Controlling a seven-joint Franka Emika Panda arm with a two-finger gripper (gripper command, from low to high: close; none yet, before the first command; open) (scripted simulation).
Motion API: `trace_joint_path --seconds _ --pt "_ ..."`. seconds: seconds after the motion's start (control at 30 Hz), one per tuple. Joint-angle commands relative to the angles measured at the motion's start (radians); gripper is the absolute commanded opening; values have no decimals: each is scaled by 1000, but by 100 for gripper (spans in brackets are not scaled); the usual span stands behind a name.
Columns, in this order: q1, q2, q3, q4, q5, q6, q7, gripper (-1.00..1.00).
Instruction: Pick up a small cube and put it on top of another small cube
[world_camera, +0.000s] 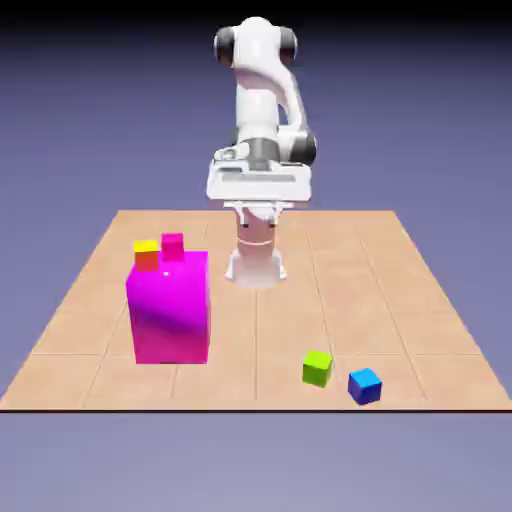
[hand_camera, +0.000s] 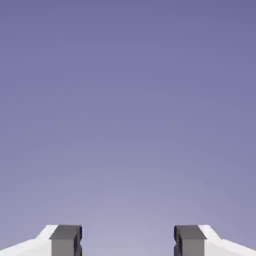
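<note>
Exterior view: the gripper (world_camera: 259, 203) is folded in front of the arm, its fingers hard to make out. The small lime-green cube (world_camera: 317, 368) sits near the table's (world_camera: 400, 300) front edge, just beside the small bright blue cube (world_camera: 365, 385), apart.

Hand view: only backdrop; the 2 fingertips (hand_camera: 66, 240) stand spread, grasping nothing.

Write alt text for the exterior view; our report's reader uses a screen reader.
A white robot arm stands folded in the middle of a tan tiled table, touching nothing. A small lime-green cube and a small bright blue cube sit near the front edge, slightly apart; a big magenta block stands at the left.
</note>
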Motion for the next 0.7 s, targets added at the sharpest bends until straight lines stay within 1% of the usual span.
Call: trace_joint_path --seconds 0.0,0.67 --pt "-3 36 19 26 -22 -41 -1 0" --pt "-64 761 401 550 -467 -854 -29 0"
